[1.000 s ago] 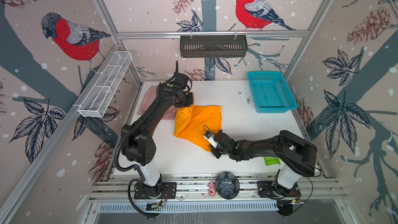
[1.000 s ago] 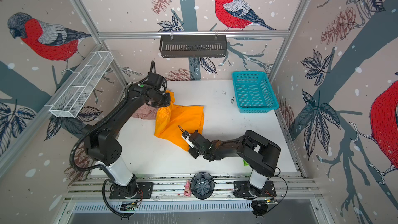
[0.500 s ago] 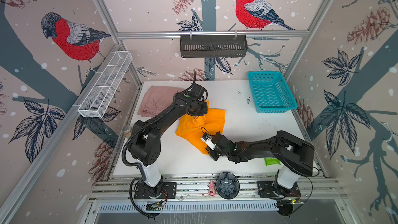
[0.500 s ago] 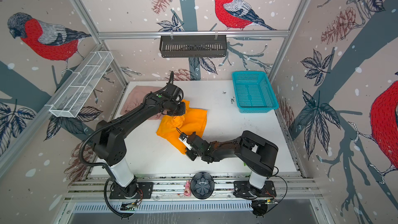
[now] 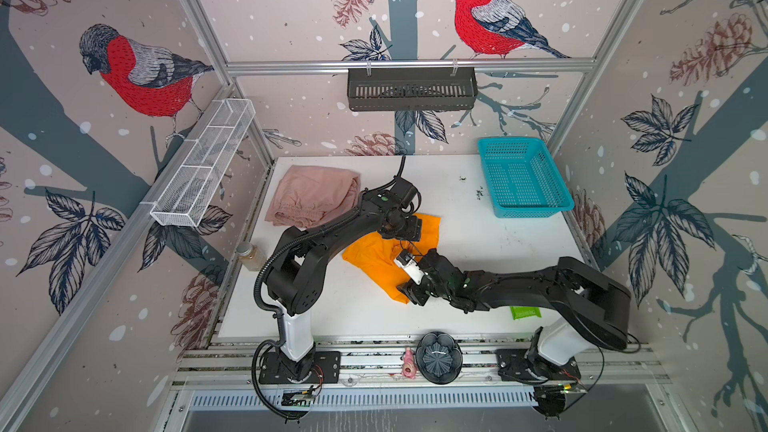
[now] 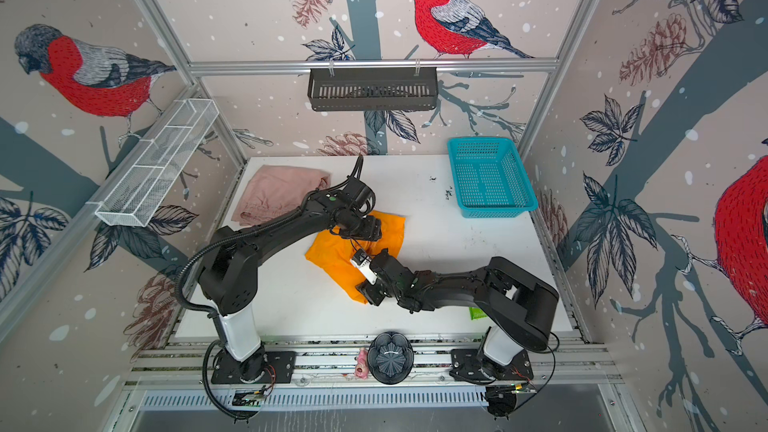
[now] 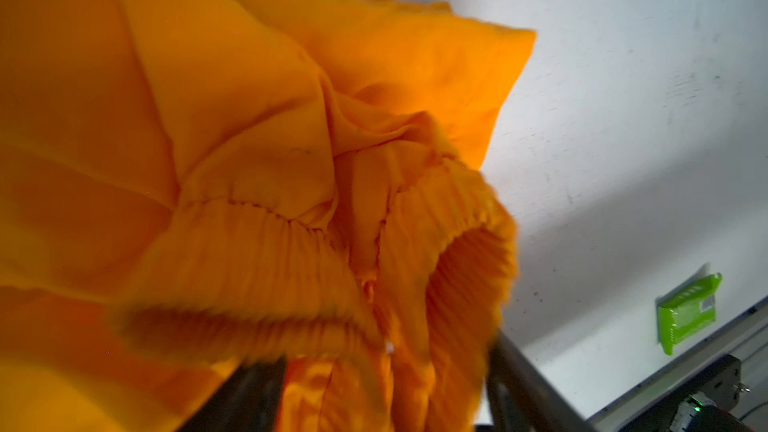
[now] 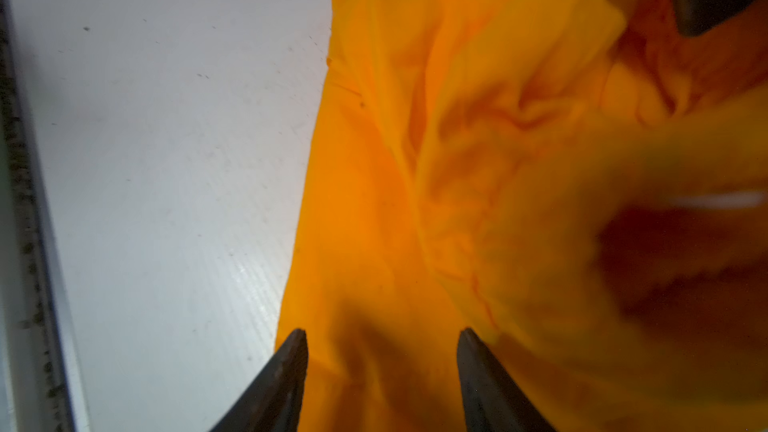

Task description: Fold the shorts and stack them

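Observation:
The orange shorts [image 5: 374, 261] lie crumpled mid-table, in both top views [image 6: 332, 261]. The pink shorts [image 5: 311, 197] lie loosely folded at the back left [image 6: 278, 193]. My left gripper [image 5: 405, 228] hovers over the orange pair's far side. In the left wrist view it [image 7: 382, 388] stands open, its fingers [image 7: 249, 392] wide apart, with the blurred gathered waistband [image 7: 291, 251] bunched between and ahead of them. My right gripper [image 5: 409, 290] sits low at the orange pair's near corner. In the right wrist view it [image 8: 382, 338] is open, orange cloth [image 8: 415, 201] under the gap.
A teal basket [image 5: 523, 178] stands at the back right. A green packet [image 5: 525, 311] lies near the front right, partly under the right arm. A small jar [image 5: 249, 255] stands at the left table edge. A black bowl [image 5: 438, 357] rests on the front rail.
The left gripper carried the orange waistband rightward and toward the front, folding the cloth over and uncovering the pink pair, then opened. The right gripper, near the front corner, also opened.

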Robot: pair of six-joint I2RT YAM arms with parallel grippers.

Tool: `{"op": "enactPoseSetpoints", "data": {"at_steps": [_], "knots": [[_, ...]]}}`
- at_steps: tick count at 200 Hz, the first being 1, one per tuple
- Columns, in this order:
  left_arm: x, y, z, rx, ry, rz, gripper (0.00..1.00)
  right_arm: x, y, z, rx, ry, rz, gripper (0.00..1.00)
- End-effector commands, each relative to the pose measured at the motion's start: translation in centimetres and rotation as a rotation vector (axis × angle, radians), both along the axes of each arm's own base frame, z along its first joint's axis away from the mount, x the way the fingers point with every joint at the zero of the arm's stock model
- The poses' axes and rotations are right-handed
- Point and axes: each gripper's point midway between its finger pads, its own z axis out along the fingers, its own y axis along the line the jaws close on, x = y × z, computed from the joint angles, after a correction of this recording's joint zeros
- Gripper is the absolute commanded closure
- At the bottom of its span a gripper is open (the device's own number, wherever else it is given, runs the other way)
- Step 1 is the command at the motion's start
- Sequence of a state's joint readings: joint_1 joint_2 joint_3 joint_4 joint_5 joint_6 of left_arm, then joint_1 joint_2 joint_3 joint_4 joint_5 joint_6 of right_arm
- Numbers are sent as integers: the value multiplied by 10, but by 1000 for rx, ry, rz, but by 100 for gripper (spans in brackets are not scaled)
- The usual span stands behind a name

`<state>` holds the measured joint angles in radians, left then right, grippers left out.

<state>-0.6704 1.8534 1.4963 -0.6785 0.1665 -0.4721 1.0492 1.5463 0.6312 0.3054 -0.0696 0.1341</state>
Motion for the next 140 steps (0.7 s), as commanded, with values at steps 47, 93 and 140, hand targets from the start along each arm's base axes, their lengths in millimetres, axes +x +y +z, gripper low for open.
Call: {"op": "enactPoseSetpoints", "data": {"at_steps": [47,93,140], "knots": [[17,43,118,22,-246,97,2,3,-52,108,212,-55,-102,49],[-2,69,86,-19,-270,79,17,83,-77,138,272,-98,-281,54],[-41,37,45,-148,-267,-93,53,143,-46,111,198,-36,-226,54]]}}
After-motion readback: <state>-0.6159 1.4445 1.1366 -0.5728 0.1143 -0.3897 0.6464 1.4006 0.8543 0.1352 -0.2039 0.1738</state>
